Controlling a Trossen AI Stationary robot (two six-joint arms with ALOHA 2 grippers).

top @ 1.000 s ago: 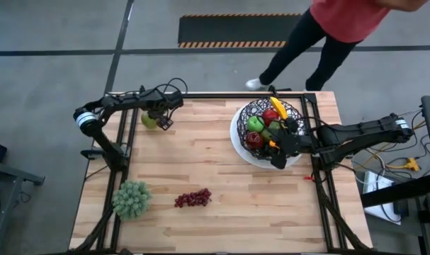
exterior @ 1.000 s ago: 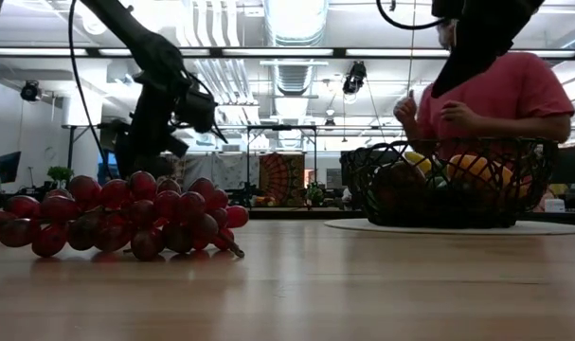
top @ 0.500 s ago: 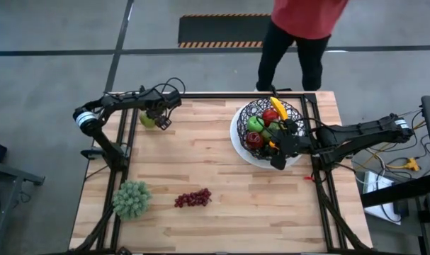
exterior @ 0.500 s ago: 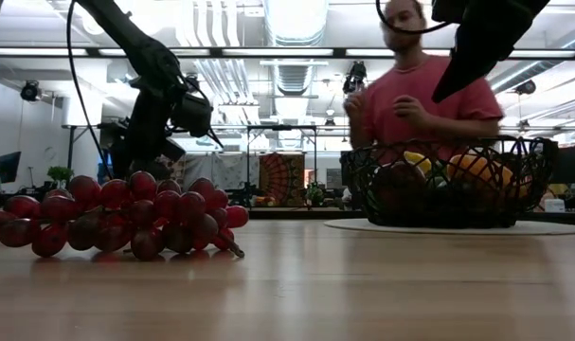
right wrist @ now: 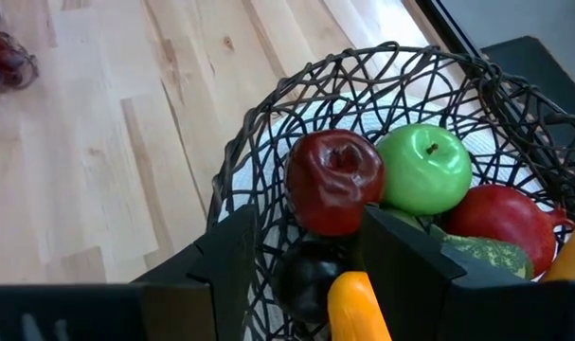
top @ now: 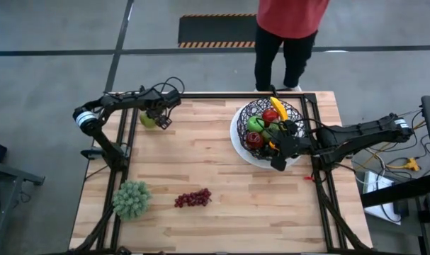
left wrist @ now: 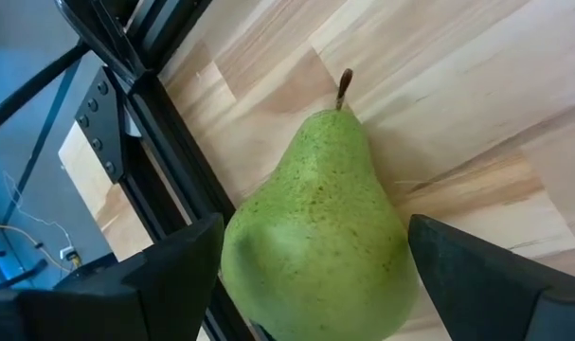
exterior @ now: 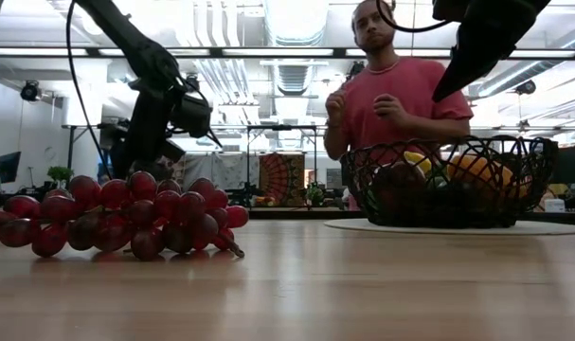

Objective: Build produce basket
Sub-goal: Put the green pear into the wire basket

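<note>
Pale plank table (top: 222, 177), person (top: 289, 32) at twelve o'clock, left gripper (top: 158, 119) spread astride pear (top: 149, 120), right gripper (top: 280, 147) over basket (top: 261, 113), grip perhaps empty, cannot tell.

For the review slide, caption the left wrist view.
Left gripper open astride a green pear lying on the wooden table.

The left gripper (top: 155, 119) hung open near the table's far left corner; the right gripper (top: 277, 147) hovered, jaws apart, by the right edge.
</note>
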